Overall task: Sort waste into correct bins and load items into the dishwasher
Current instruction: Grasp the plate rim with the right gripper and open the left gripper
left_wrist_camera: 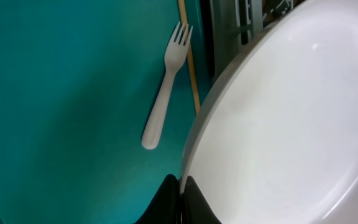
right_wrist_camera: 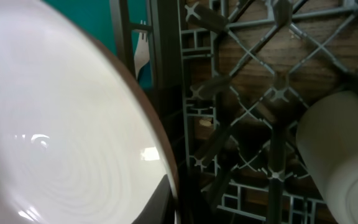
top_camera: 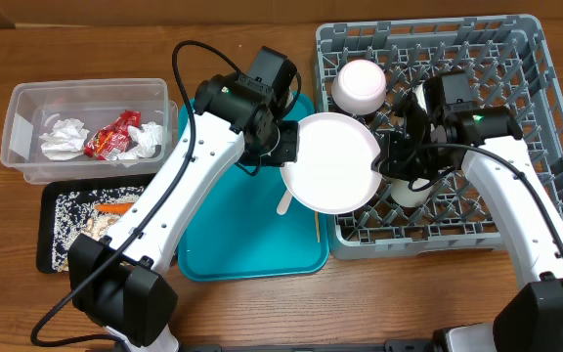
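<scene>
The large pale plate (top_camera: 335, 161) hangs over the seam between the teal tray (top_camera: 233, 244) and the grey dishwasher rack (top_camera: 516, 68). My left gripper (top_camera: 287, 147) is shut on its left rim, the dark fingers pinching the edge in the left wrist view (left_wrist_camera: 181, 193). On the opposite rim my right gripper (top_camera: 385, 161) is shut too, its jaws gripping that edge (right_wrist_camera: 174, 202). A white fork (left_wrist_camera: 166, 87) and a thin chopstick (left_wrist_camera: 189, 56) lie on the teal tray below the plate. In the rack stand a white bowl (top_camera: 360, 86) and a white cup (top_camera: 411, 193).
At the far left, a clear tub (top_camera: 22, 108) holds white napkins (top_camera: 64, 139) and a red wrapper (top_camera: 112, 135). In front of it a black tray (top_camera: 47, 244) carries crumbs and an orange carrot piece (top_camera: 115, 207). Rack pegs rise close under the plate's right side.
</scene>
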